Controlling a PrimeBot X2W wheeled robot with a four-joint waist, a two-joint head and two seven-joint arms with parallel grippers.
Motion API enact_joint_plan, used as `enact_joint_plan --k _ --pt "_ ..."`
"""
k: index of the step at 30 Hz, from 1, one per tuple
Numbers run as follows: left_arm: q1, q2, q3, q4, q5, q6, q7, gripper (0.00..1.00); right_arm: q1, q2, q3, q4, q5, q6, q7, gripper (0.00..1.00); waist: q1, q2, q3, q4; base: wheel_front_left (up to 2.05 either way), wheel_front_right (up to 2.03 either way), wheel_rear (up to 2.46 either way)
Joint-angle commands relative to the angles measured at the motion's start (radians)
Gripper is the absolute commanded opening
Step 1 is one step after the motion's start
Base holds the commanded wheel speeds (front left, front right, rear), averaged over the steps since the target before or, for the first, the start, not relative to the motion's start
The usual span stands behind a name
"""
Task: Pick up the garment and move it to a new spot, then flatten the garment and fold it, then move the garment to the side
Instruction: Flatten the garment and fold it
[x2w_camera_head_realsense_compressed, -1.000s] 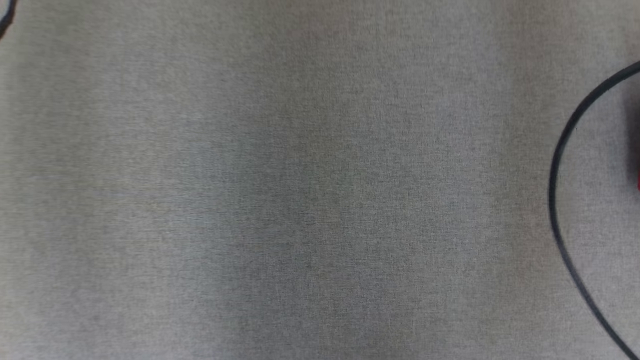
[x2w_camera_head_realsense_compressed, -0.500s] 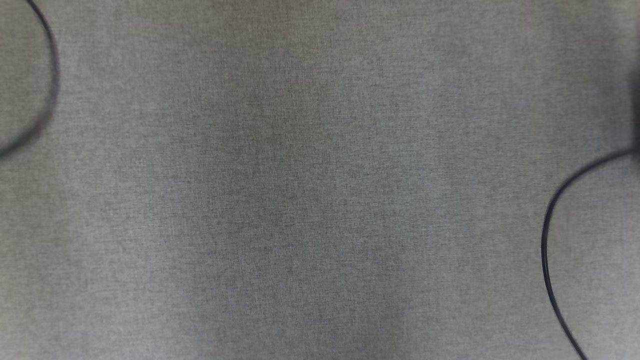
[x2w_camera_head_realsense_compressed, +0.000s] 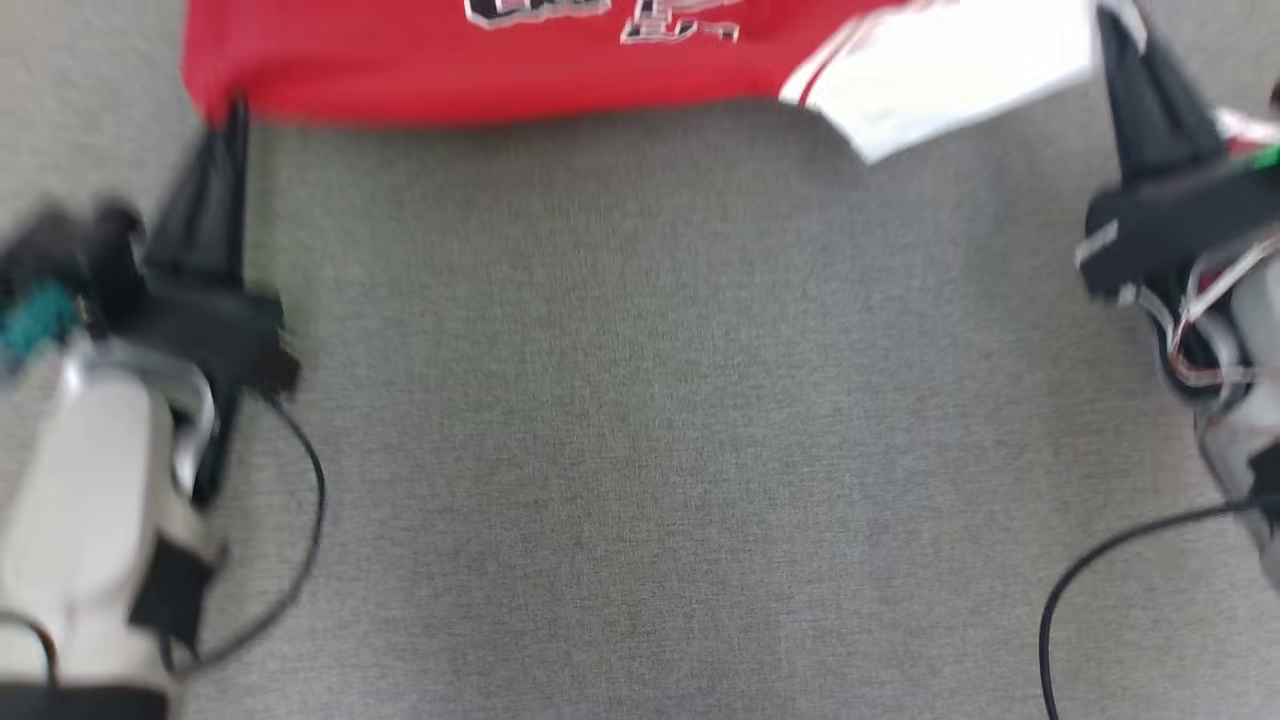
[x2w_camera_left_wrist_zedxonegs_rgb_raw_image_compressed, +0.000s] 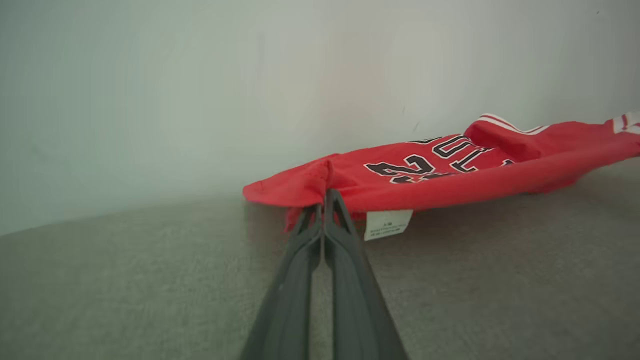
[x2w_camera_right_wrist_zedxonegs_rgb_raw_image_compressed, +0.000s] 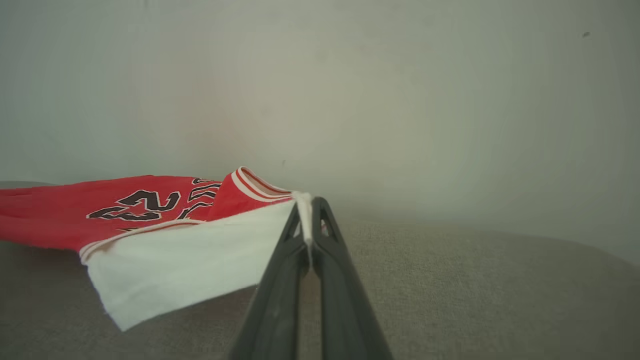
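Together the left claw (x2w_camera_left_wrist_zedxonegs_rgb_raw_image_compressed: 323, 202) and right claw (x2w_camera_right_wrist_zedxonegs_rgb_raw_image_compressed: 307, 206), two in all, pinch one red garment (x2w_camera_head_realsense_compressed: 450, 70).

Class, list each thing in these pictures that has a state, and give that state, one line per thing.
Garment: held at both ends, near edge lifted.
Left claw: shut on its red edge.
Right claw: shut on its white part.
Label: hanging down.

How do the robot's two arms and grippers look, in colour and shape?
The left gripper and right gripper each have two long, dark, tapering fingers on a black block. The left forearm is pale with a teal part and a looping black cable. Red and white wires run along the right wrist.
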Motion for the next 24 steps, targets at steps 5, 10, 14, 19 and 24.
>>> enact_joint_plan --k 5,10,14,19,24 --pt "0.227 -0.059 0.104 -0.007 -0.021 0.005 -0.004 0.0 0.168 -0.003 -0.03 0.025 0.04 -0.001 0.0 0.0 0.0002 0.0 -0.197 0.016 0.0 0.0 0.0" --pt "0.367 -0.103 0.172 -0.008 -0.005 -0.003 -0.004 0.0 0.327 0.009 -0.039 0.027 0.066 -0.001 0.0 0.0 0.0002 0.0 -0.277 0.031 0.0 0.0 0.0" --pt "0.438 -0.125 0.205 -0.005 0.0 -0.01 -0.004 0.0 0.417 0.02 -0.052 0.022 0.086 -0.001 0.0 0.0 0.0002 0.0 -0.317 0.039 0.0 0.0 0.0" --pt "0.539 -0.15 0.247 0.014 0.011 -0.016 -0.004 0.0 0.547 0.035 -0.043 0.007 0.11 -0.001 0.0 0.0 0.0002 0.0 -0.372 0.033 0.0 0.0 0.0" --pt "0.63 -0.174 0.274 0.029 0.019 -0.019 -0.004 0.0 0.652 0.029 -0.027 0.012 0.125 -0.002 0.0 0.0 0.0002 0.0 -0.42 0.02 0.0 0.0 0.0"
